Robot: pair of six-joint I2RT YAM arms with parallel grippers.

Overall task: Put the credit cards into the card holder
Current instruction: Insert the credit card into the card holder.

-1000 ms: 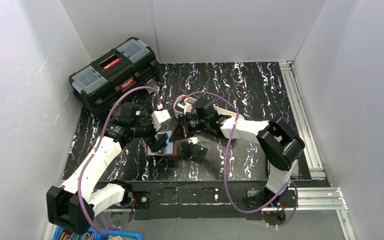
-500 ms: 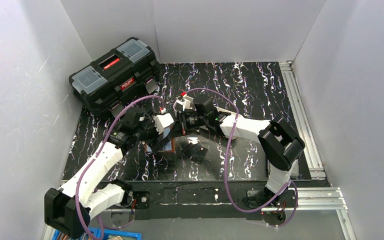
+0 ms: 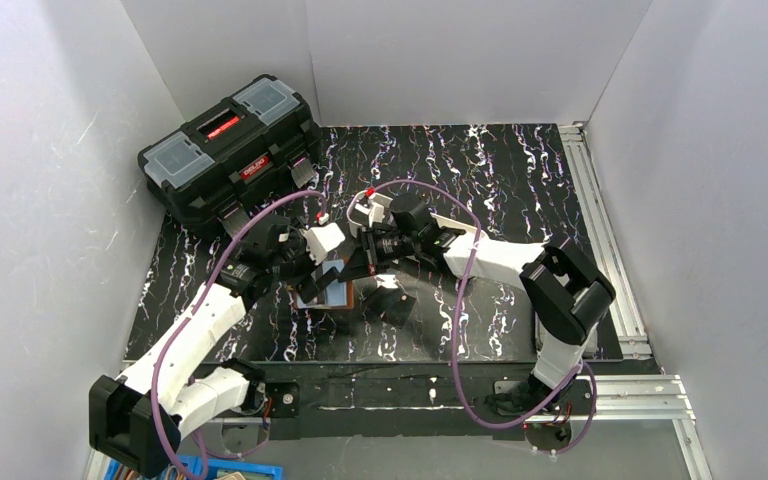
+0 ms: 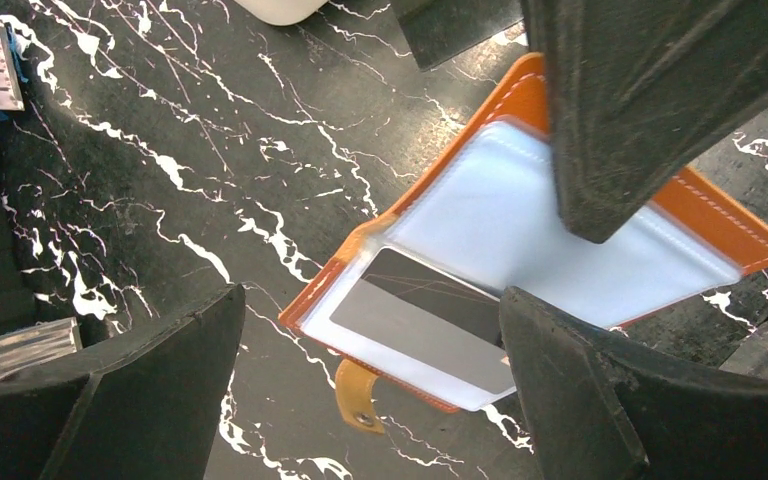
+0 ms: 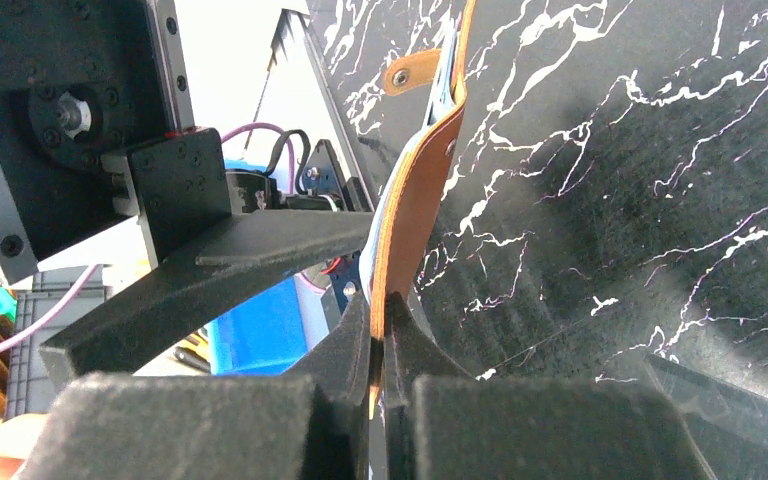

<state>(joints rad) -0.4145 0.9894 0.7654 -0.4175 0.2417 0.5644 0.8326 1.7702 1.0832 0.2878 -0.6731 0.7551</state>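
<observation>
Top view, upper left: black toolbox (image 3: 230, 150) on the marbled surface (image 3: 520, 170).

Centre: left tool (image 4: 370, 385), jaws spread wide, gripping nothing, hangs over the open card holder (image 4: 480, 215).

The holder lies with its blue-grey lining up and its snap tab (image 4: 358, 392) at the lower edge of the left wrist view. One grey credit card (image 4: 425, 320) sits in a clear pocket.

Right of that: right tool (image 5: 380, 315) is pinched tight on the holder's brown cover edge.

Another dark card (image 3: 388, 303) lies loose on the surface, just right of the holder.
</observation>
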